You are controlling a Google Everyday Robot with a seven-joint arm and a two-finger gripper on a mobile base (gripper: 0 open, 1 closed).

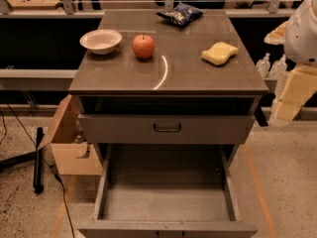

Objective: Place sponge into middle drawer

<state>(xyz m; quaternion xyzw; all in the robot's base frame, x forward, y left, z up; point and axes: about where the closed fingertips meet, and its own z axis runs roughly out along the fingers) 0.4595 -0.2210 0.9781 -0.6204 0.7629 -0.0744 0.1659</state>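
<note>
The pale yellow sponge [219, 53] lies on the right side of the cabinet top [188, 78]. The middle drawer [166, 197] is pulled out at the bottom of the view, and its grey floor is bare. My gripper [291, 99] hangs beyond the cabinet's right edge, below and to the right of the sponge and apart from it. It holds nothing that I can see.
A red apple [143, 46] and a white bowl [101, 40] sit on the left of the top, and a dark snack bag [180, 14] at the back. A drawer front with a bar handle [167, 128] is above the open drawer. A cardboard box [69, 143] stands on the floor to the left.
</note>
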